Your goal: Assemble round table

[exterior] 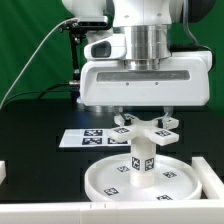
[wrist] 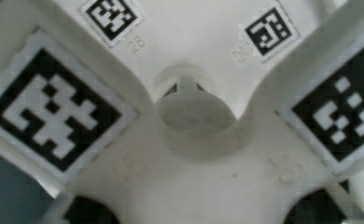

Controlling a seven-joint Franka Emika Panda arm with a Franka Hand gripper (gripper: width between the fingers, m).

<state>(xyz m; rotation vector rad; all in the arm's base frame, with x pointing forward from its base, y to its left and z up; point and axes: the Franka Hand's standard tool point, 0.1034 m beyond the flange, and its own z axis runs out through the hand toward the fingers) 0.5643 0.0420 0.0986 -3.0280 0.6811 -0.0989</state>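
The large round rimmed disc (exterior: pixel 100 182) lies on the black table. The short thick cylinder (exterior: pixel 141 162) stands upright at its middle. The small cross-shaped piece (exterior: pixel 146 129) is right at the cylinder's top, its tagged arms spread level; I cannot tell whether it rests on the cylinder. My gripper (exterior: pixel 143 120) comes straight down on it, with the jaws closed against its hub. In the wrist view the cross-shaped piece (wrist: pixel 197 150) fills the picture, and the cylinder shows below it, between two of its arms. The dark fingertips (wrist: pixel 86 212) press its sides, and the gripper (wrist: pixel 200 205) has the white hub between them.
The marker board (exterior: pixel 80 138) lies flat behind the disc, toward the exterior view's left. A white block (exterior: pixel 210 176) stands at the exterior view's right edge and another white piece (exterior: pixel 3 172) at its left edge. A white rail (exterior: pixel 50 212) runs along the front.
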